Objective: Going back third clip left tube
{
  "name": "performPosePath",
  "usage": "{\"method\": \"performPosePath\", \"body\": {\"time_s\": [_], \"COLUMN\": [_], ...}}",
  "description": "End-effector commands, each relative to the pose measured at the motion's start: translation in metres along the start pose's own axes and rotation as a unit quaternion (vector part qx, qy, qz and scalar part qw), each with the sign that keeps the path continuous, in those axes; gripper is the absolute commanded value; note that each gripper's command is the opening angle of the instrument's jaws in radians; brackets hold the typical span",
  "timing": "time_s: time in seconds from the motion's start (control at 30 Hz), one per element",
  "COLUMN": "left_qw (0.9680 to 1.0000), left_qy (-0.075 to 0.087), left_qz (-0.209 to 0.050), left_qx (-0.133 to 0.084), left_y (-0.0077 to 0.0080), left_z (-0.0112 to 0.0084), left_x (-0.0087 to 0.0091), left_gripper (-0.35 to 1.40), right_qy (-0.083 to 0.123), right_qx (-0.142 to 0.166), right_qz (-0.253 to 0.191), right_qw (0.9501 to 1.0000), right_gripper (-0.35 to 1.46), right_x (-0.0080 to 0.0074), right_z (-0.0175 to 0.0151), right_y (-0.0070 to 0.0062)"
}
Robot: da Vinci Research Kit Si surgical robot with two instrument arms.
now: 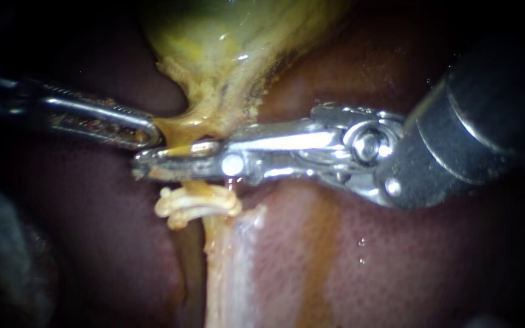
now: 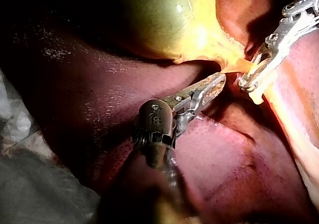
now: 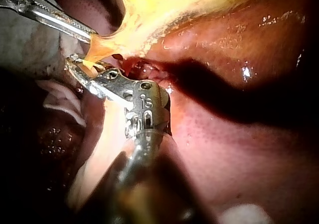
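The right instrument at the clipped tube
Its claw is closed on the tube just above the clips; the left instrument pinches gallbladder tissue in its claw.

Endoscope close in; wrist cameras face opposite ways, sharing gallbladder and tube

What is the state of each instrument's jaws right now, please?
Left instrument: jaws shut on the yellow tissue below the green gallbladder.
Right instrument: jaws closed across the thin yellow tube above the white clips.
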State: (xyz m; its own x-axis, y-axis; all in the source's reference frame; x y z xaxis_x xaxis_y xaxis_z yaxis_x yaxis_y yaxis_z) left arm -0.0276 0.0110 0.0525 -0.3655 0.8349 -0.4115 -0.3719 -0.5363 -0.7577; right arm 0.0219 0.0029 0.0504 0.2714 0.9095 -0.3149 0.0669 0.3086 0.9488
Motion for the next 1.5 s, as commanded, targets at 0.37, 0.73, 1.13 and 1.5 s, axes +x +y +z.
{"method": "performPosePath", "body": {"time_s": [0.37, 0.73, 1.13, 1.5], "left_qw": [1.0000, 1.0000, 1.0000, 1.0000], "left_qy": [0.000, 0.000, 0.000, 0.000], "left_qz": [0.000, 0.000, 0.000, 0.000], "left_qx": [0.000, 0.000, 0.000, 0.000], "left_y": [0.0000, 0.0000, -0.0001, -0.0001], "left_z": [0.0000, 0.0000, 0.0001, 0.0000], "left_x": [0.0000, 0.0000, -0.0001, -0.0001], "left_gripper": [-0.35, -0.35, -0.35, -0.35], "right_qy": [0.010, -0.004, -0.032, -0.047], "right_qx": [0.008, -0.042, -0.115, -0.111], "right_qz": [-0.005, -0.066, -0.219, -0.346], "right_qw": [0.9999, 0.9969, 0.9683, 0.9305], "right_gripper": [0.34, 0.43, 0.50, 0.50], "right_x": [-0.0016, -0.0029, -0.0037, -0.0062], "right_z": [0.0010, 0.0006, -0.0011, -0.0072], "right_y": [0.0025, 0.0065, 0.0058, 0.0042]}}
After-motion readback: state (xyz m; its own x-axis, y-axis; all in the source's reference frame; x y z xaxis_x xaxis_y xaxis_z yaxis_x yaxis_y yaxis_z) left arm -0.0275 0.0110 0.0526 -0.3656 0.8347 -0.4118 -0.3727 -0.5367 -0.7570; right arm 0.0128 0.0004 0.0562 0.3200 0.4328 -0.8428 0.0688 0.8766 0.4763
